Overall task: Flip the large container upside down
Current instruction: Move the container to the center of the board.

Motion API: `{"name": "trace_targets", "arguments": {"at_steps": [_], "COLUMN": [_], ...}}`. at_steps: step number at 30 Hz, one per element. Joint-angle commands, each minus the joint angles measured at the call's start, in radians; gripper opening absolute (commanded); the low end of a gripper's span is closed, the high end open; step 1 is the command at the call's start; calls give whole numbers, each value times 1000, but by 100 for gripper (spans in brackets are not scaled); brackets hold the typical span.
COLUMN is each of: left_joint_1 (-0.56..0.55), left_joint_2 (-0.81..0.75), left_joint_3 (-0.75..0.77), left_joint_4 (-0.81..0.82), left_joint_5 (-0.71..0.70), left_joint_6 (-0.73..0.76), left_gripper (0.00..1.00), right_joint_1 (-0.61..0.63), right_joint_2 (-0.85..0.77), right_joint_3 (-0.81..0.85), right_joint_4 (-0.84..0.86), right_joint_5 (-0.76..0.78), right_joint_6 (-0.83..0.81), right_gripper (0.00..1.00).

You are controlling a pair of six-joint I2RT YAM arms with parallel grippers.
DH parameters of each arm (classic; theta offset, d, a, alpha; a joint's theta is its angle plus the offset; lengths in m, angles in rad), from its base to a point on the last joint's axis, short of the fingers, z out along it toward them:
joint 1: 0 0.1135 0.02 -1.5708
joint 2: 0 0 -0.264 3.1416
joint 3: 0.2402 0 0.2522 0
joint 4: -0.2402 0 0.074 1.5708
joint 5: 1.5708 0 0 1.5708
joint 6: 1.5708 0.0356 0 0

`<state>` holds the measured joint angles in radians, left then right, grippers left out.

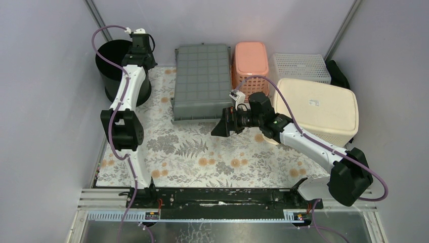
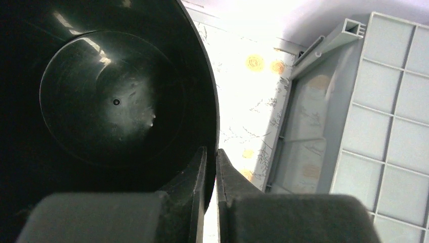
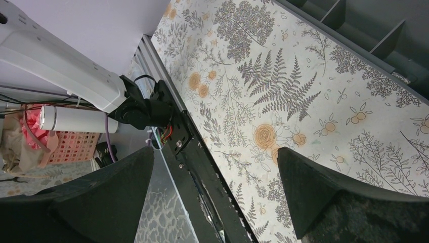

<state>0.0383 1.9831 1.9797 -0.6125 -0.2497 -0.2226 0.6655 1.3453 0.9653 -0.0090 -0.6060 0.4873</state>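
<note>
Right end effector [image 3: 215,152] hung wide open, empty, over mid bench [image 1: 202,157]; at the far-left corner the left end effector [image 2: 211,154] was clamped on the thin rim of the upright black container [image 1: 112,56], a one-edged hold likely to slip or let it swing and drop mid-turn

Overhead plus wrist close-ups, shared tablecloth [image 1: 202,157]

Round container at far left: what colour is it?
The round container is black, glossy inside; best seen in the left wrist view.
</note>
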Motion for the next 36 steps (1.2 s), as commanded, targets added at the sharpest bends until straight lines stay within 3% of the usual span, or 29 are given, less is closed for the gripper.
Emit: {"name": "trace_targets", "arguments": {"at_steps": [1,18,25,36], "left_joint_1": [-20,-108,-188,-190], "left_joint_2": [5,-134,-223,-461], "left_joint_3": [-29,12,-134,-368], "left_joint_4": [-253,-364,-339,-305], "left_joint_5": [66,87,76,112], "left_joint_6": [-70,-63,-79,-73], "left_gripper": [3,0,5,22], "right_joint_1": [-1,-1,-1,-1], "right_joint_2": [-29,-17,-33,-15], "right_joint_3": [14,27,7,-1], "right_joint_4": [35,35,23,-18], "right_joint_5": [-27,-41,-42,-30], "right_joint_6": [5,13,7,-21], "right_gripper": [100,100,100,100]}}
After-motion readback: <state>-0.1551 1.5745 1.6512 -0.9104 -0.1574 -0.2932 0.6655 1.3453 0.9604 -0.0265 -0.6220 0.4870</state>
